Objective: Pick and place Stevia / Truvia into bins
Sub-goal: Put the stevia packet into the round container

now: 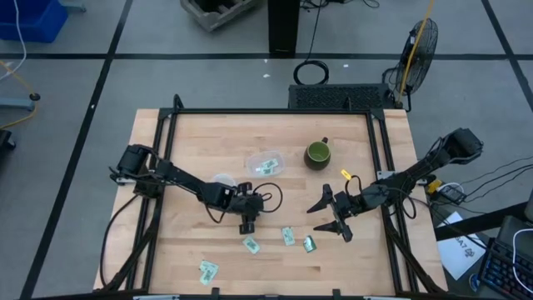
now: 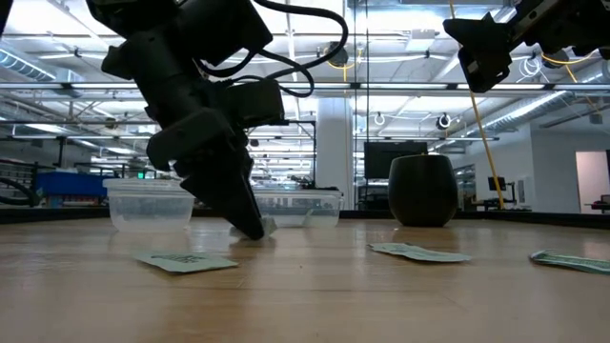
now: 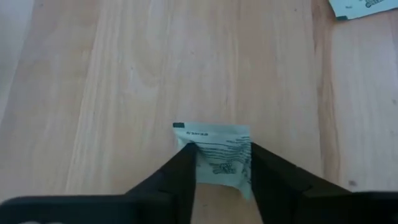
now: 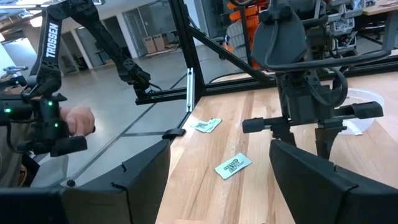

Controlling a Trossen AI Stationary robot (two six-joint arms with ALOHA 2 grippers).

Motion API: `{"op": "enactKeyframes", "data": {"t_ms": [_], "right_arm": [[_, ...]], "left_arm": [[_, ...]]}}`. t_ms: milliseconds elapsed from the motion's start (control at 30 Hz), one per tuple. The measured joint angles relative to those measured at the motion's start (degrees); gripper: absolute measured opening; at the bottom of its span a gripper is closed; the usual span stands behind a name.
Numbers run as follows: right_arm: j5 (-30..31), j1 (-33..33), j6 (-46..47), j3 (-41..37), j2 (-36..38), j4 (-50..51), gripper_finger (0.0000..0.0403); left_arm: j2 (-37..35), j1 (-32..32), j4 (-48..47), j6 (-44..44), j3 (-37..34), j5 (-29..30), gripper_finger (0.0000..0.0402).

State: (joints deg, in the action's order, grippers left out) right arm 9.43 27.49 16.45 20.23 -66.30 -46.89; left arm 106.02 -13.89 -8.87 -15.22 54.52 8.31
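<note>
Stevia sachet [image 3: 214,152] sits pinched between the fingers of my left claw [image 1: 246,223], down on the bench [image 1: 191,142] near the middle, short of the bins [image 1: 266,162]. The grip catches it by its sides, I judge, so the thin paper could slide out or fold as I lift. My right claw [image 1: 340,218] hangs wide open above the bench, grasping nothing. Other sachets [image 1: 287,236] lie scattered near the front edge.

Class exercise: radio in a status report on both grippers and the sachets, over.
Left gripper down at the table, fingers around a sachet. Right gripper open, raised, waiting. Other sachets loose; two in the bin. Nothing blocking.
</note>
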Motion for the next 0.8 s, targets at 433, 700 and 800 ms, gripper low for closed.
{"op": "enactKeyframes", "data": {"t_ms": [433,700,800], "right_arm": [[0.00,0.00,-0.01,0.01,0.00,0.01,0.0267],[0.00,0.00,-0.15,0.00,0.00,0.02,0.0267],[0.00,0.00,-0.17,0.00,0.00,0.02,0.0267]], "left_arm": [[0.32,0.04,-7.92,3.15,5.17,0.57,0.0039],[0.26,-0.12,-21.65,4.03,12.61,3.72,0.0011],[0.20,-0.49,-27.65,3.08,15.27,6.06,0.0010]]}}
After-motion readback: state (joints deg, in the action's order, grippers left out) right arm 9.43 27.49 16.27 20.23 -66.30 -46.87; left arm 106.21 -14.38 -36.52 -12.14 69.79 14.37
